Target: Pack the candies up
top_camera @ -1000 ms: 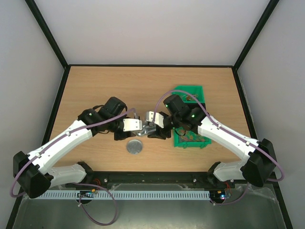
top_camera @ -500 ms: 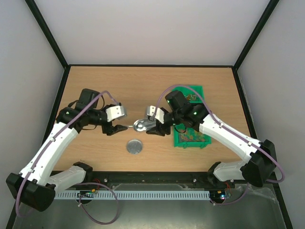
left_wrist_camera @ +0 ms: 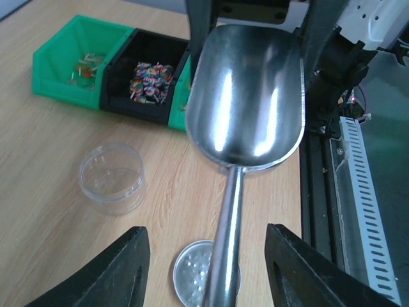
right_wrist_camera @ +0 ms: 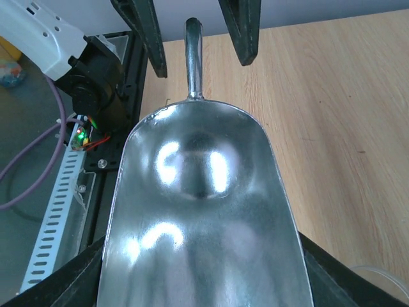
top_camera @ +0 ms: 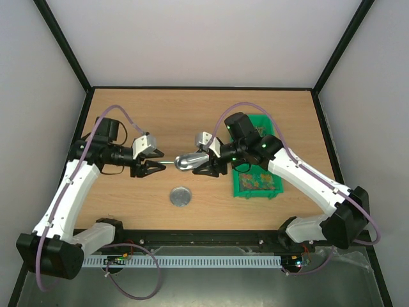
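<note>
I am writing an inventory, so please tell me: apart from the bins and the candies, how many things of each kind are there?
metal scoop: 1
clear round tub: 1
round silver lid: 1
total: 3

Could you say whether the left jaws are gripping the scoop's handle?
No, the left jaws stand open beside the scoop handle, not touching it.
</note>
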`<act>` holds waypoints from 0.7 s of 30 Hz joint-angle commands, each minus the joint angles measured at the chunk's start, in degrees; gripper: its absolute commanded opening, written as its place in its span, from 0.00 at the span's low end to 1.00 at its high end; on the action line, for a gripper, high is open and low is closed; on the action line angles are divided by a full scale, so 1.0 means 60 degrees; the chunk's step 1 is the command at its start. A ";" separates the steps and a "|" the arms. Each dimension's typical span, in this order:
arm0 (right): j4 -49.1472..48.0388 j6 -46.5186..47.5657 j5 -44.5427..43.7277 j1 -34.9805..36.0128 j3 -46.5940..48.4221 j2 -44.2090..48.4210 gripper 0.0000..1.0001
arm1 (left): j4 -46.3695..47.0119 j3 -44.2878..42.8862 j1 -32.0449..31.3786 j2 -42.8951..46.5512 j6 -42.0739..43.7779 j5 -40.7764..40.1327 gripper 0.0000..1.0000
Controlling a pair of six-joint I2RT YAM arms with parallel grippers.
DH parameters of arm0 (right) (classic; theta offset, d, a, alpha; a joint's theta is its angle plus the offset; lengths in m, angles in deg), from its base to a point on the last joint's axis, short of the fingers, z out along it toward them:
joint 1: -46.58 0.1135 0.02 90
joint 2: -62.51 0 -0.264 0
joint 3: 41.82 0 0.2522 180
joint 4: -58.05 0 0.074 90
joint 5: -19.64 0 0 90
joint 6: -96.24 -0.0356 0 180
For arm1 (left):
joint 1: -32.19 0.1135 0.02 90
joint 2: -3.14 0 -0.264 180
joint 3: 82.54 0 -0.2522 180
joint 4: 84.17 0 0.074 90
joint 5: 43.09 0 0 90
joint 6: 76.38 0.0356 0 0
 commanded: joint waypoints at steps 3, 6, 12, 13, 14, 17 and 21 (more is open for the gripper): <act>-0.0118 -0.0240 0.0604 -0.0037 0.0338 -0.0195 0.41 | 0.1333 0.0516 0.0046 0.0759 -0.1000 0.0784 0.49; -0.0136 -0.0286 0.0665 -0.0036 0.0415 -0.0236 0.40 | 0.1451 0.0626 0.0031 0.0736 -0.1190 0.0974 0.46; -0.0122 -0.0319 0.0718 -0.0065 0.0505 -0.0218 0.40 | 0.1515 0.0867 0.0031 0.0638 -0.1218 0.1147 0.45; -0.0111 -0.0319 0.0747 -0.0093 0.0515 -0.0202 0.40 | 0.1537 0.0910 0.0038 0.0620 -0.1214 0.1153 0.45; -0.0084 -0.0296 0.0769 -0.0111 0.0522 -0.0176 0.40 | 0.1564 0.0955 0.0032 0.0619 -0.1217 0.1169 0.45; -0.0026 -0.0263 0.0879 -0.0126 0.0522 -0.0126 0.40 | 0.1569 0.1126 0.0031 0.0619 -0.1039 0.1365 0.43; -0.0002 -0.0190 0.0904 -0.0129 0.0479 -0.0115 0.39 | 0.1634 0.1212 0.0035 0.0617 -0.1026 0.1718 0.38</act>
